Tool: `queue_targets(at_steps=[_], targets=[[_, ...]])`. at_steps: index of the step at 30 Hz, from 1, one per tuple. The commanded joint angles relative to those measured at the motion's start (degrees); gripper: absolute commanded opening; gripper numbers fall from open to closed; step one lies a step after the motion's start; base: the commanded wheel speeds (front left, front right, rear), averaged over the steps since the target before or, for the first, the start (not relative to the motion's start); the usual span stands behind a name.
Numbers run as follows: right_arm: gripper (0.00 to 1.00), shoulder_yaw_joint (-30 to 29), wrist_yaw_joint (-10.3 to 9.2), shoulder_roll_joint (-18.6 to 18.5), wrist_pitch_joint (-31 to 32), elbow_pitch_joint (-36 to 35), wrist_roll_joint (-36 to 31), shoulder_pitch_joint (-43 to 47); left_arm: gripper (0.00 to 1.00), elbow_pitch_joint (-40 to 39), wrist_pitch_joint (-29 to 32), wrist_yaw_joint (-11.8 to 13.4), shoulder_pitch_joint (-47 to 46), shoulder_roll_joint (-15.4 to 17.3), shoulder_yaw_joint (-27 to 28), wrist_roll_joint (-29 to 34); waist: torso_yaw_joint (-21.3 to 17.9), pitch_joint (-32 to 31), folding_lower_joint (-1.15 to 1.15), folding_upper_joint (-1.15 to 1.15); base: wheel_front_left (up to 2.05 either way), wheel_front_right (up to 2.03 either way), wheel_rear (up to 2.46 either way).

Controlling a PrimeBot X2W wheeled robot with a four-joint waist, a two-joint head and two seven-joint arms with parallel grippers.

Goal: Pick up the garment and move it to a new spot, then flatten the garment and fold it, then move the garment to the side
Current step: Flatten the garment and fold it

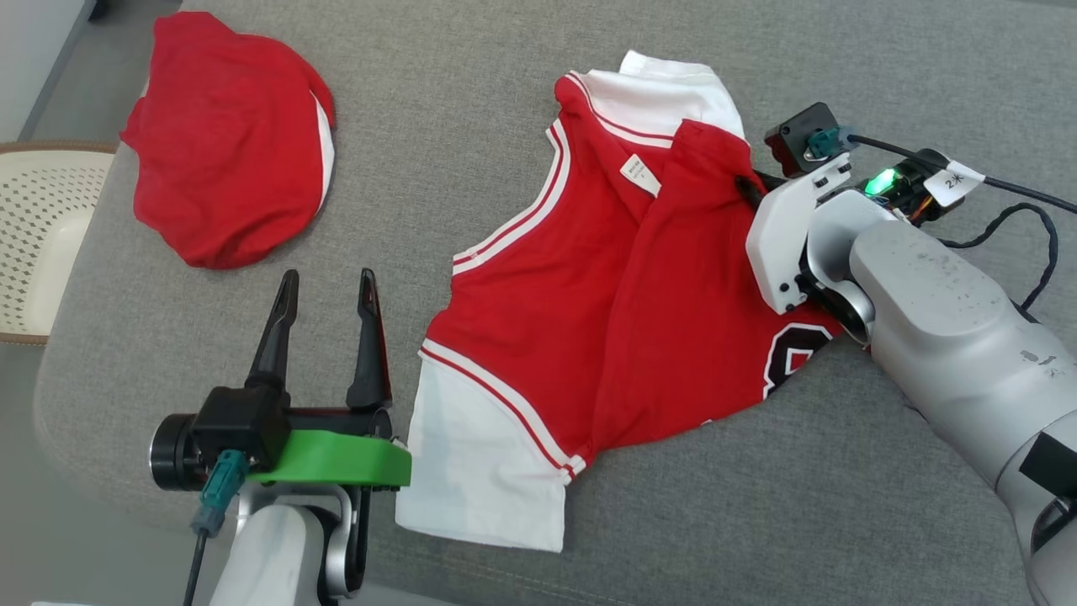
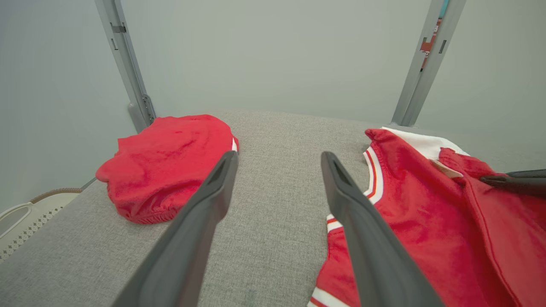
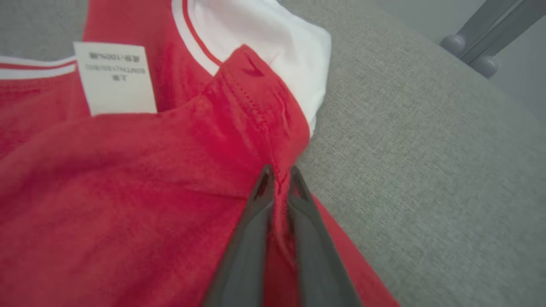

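Red jersey-style garment (image 1: 606, 278) with white sleeves and striped trim, lying crumpled mid-frame in the head view on the grey fabric bench (image 1: 471, 101). One red panel is folded over the middle, so the front is mostly hidden. White care label (image 1: 641, 174) is exposed near the collar. Black-and-white print (image 1: 791, 362) at the lower right hem is cut off by the folded edge of the fabric and unreadable. Label text in the right wrist view is blurred too.

Right gripper (image 3: 279, 181): closed down on a ridge of red fabric at the garment's upper right edge, just under the white sleeve. In the head view its tips show just past the white wrist housing. Forearm comes in from lower right, wrist angled toward upper left.

Left gripper (image 1: 324, 286): lower left of the head view, fingers spread wide, pointing up-frame, nothing between them. It sits just left of the lower white sleeve; it is clear of the bench.

Second red garment (image 1: 227, 143) is bunched at upper left, well apart. Cream perforated basket (image 1: 42, 244) is cut off by the left edge.
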Motion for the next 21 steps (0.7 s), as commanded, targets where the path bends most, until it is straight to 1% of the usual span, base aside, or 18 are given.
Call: queue_targets(at_steps=[1, 6, 8, 11, 13, 15, 18, 21], targets=[[0.00, 0.1, -0.10, -0.5, -2.3, 0.5, 0.2, -0.7, 1.00, 0.2, 0.0, 0.0, -0.3, 0.0, 0.5, 0.4, -0.7, -0.7, 0.00, 0.00, 0.00, 0.00, 0.00], [0.00, -0.6, -0.10, 0.2, -13.6, 1.5, -1.2, 0.5, 1.00, 0.3, 0.0, -0.3, 1.5, 0.1, 2.3, 1.1, -3.2, -2.8, 0.00, 0.00, 0.00, 0.00, 0.00], [0.00, -0.5, -0.10, 0.2, -16.9, 1.4, -1.5, 1.8, 1.00, 0.5, 0.0, -0.6, 2.2, 0.1, 2.9, 1.4, -4.3, -3.7, 0.00, 0.00, 0.00, 0.00, 0.00], [0.00, -0.5, -0.10, -0.4, -19.5, -0.2, -2.9, 3.5, 1.00, 0.6, 0.0, -1.0, 3.1, 0.1, 3.8, 2.0, -6.2, -5.0, 0.00, 0.00, 0.00, 0.00, 0.00], [0.00, -1.1, -0.10, -0.9, -20.1, -2.5, -3.8, 5.9, 1.00, 0.7, 0.0, -1.3, 3.6, 0.1, 4.4, 2.3, -7.5, -5.9, 0.00, 0.00, 0.00, 0.00, 0.00], [0.00, -2.4, -0.10, -1.9, -20.2, -6.8, -5.2, 8.6, 1.00, 0.8, 0.0, -1.6, 4.1, 0.1, 4.8, 2.5, -8.7, -6.6, 0.00, 0.00, 0.00, 0.00, 0.00], [0.00, -5.6, -0.10, -3.9, -20.2, -15.0, -7.7, 16.1, 1.00, 0.9, 0.0, -1.9, 4.5, 0.1, 5.5, 2.5, -10.2, -7.6, 0.00, 0.00, 0.00, 0.00, 0.00], [0.00, -10.3, -0.10, -5.3, -20.2, -22.0, -9.7, 23.7, 1.00, 0.9, 0.0, -2.1, 4.8, 0.1, 5.7, 2.6, -11.0, -8.1, 0.00, 0.00, 0.00, 0.00, 0.00]])
